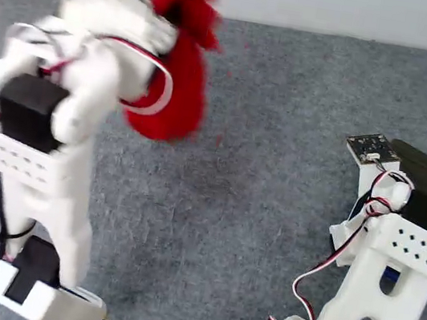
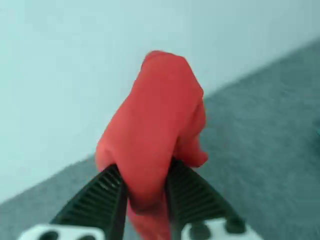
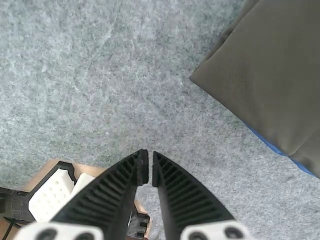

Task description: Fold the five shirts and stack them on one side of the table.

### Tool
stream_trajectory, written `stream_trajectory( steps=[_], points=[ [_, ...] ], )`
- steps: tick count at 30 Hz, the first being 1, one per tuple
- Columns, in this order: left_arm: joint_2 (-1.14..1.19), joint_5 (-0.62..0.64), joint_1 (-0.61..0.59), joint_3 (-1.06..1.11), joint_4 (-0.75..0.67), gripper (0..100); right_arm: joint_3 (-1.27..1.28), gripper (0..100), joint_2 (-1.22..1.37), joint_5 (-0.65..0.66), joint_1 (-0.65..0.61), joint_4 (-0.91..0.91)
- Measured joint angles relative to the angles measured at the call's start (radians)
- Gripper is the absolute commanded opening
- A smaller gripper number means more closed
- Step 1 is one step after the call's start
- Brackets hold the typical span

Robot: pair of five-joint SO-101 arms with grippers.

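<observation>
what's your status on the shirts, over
Left gripper shut on red shirt, hanging in the air. Right gripper shut, empty, beside folded dark shirt. Blue fabric edge under it.

Grey felt [image 1: 275,178], faintly creased, covers the desk [image 3: 37,177]. Bare wood shows at one edge of the desk. Plain pale wall [image 1: 343,10] stands behind the far side.
</observation>
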Motion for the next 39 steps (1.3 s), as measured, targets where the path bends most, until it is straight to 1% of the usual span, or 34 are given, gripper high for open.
stream_trajectory(
  steps=[3,5,9,13,16,19,22,26,29,33,36,37,39],
  points=[
    [0.0,-0.005,0.014,0.114,0.083,2,0.0,2.1,0.0,0.0,0.0,0.0],
    [0.0,-0.005,-0.029,0.247,0.094,2,0.0,2.1,0.0,0.0,0.0,0.0],
    [-0.002,-0.014,-0.189,0.588,0.08,2,0.0,2.1,0.0,0.0,0.0,0.0],
    [-0.002,-0.083,-0.381,0.891,-0.011,2,0.0,2.1,0.0,0.0,-0.015,0.0],
    [-0.015,-0.147,-0.522,1.037,-0.084,2,0.0,2.3,0.0,0.0,-0.064,0.0],
    [-0.049,-0.204,-0.631,1.079,-0.11,10,0.0,2.5,0.0,-0.011,-0.138,0.0],
    [-0.109,-0.222,-0.694,1.086,-0.117,17,0.0,2.6,0.0,-0.081,-0.224,-0.005],
    [-0.226,-0.227,-0.73,1.086,-0.117,18,0.0,2.6,0.0,-0.173,-0.341,-0.061],
    [-0.299,-0.229,-0.736,1.086,-0.103,18,0.0,2.7,0.017,-0.209,-0.434,-0.138],
    [-0.362,-0.235,-0.736,1.086,-0.046,18,0.0,2.7,0.143,-0.221,-0.506,-0.25],
    [-0.391,-0.235,-0.764,1.086,-0.005,18,-0.038,3.2,0.288,-0.221,-0.546,-0.29],
    [-0.4,-0.233,-0.778,1.086,0.005,18,-0.066,4.8,0.339,-0.221,-0.562,-0.293],
    [-0.419,-0.219,-0.813,1.086,0.014,18,-0.137,11.7,0.442,-0.221,-0.592,-0.298]
  ],
)
